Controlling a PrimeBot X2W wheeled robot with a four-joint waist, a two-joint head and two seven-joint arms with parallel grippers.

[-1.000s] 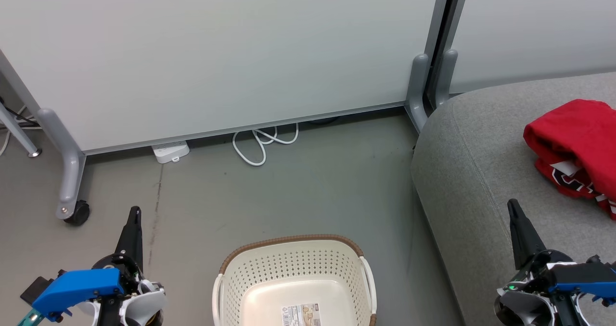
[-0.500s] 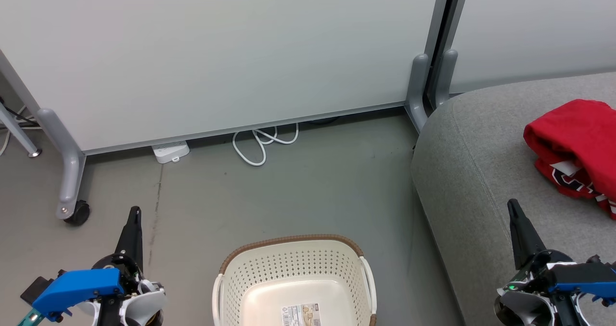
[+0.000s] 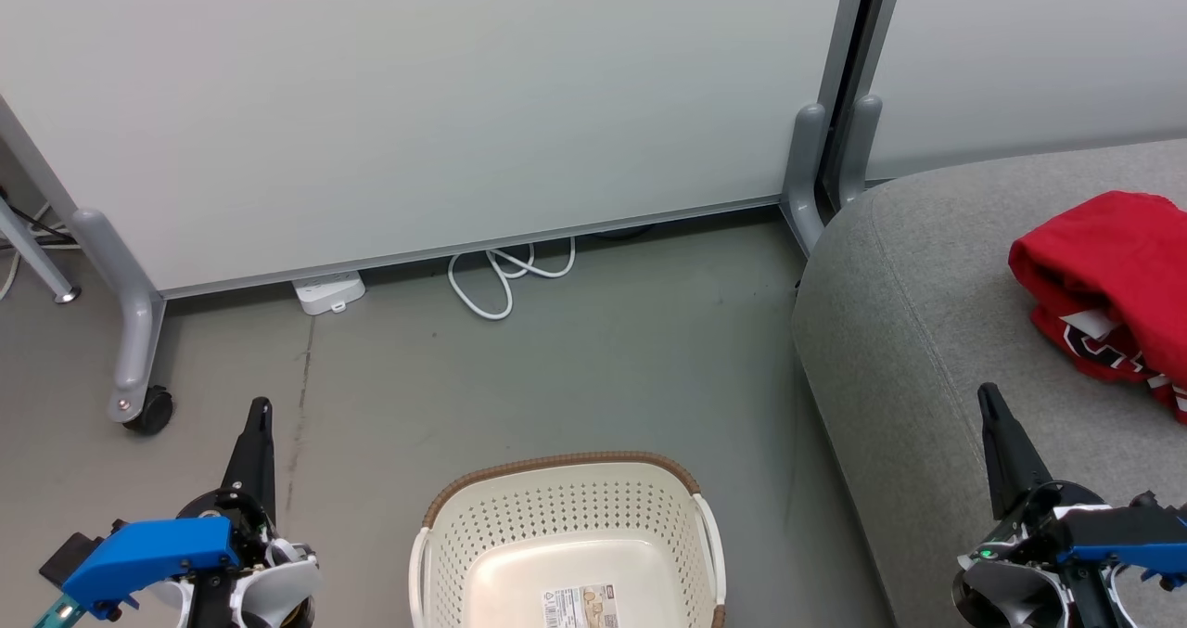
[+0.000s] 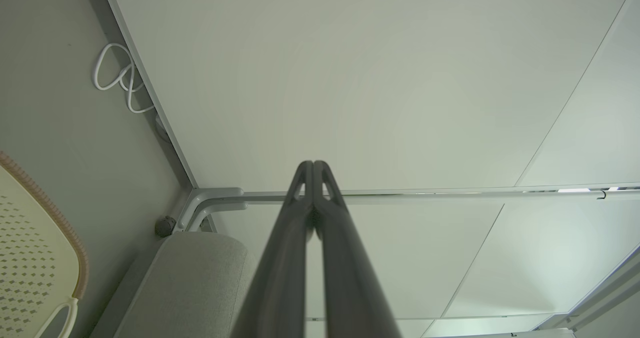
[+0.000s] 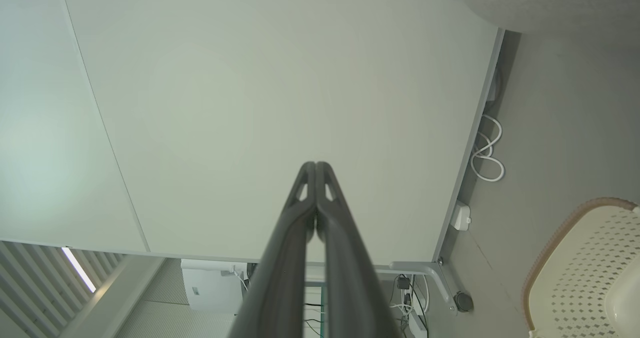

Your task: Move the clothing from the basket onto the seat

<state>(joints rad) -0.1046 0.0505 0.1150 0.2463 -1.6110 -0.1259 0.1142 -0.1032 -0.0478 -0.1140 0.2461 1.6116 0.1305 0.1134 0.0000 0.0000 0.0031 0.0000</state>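
Note:
The red clothing (image 3: 1113,285) lies bunched on the grey seat (image 3: 918,331) at the right edge of the head view, its black-and-white lettering showing underneath. The cream basket (image 3: 566,535) stands on the floor at bottom centre, and nothing but a label shows inside it. My left gripper (image 3: 262,407) is shut at the lower left, over the floor left of the basket. My right gripper (image 3: 987,392) is shut at the lower right, above the seat's front part, short of the clothing. Both wrist views show the fingers (image 4: 314,166) (image 5: 316,166) pressed together with nothing between them.
A white partition wall on grey wheeled legs (image 3: 139,359) runs across the back. A white power strip (image 3: 327,292) and coiled white cable (image 3: 505,275) lie at its foot. Grey floor separates the basket from the wall and the seat.

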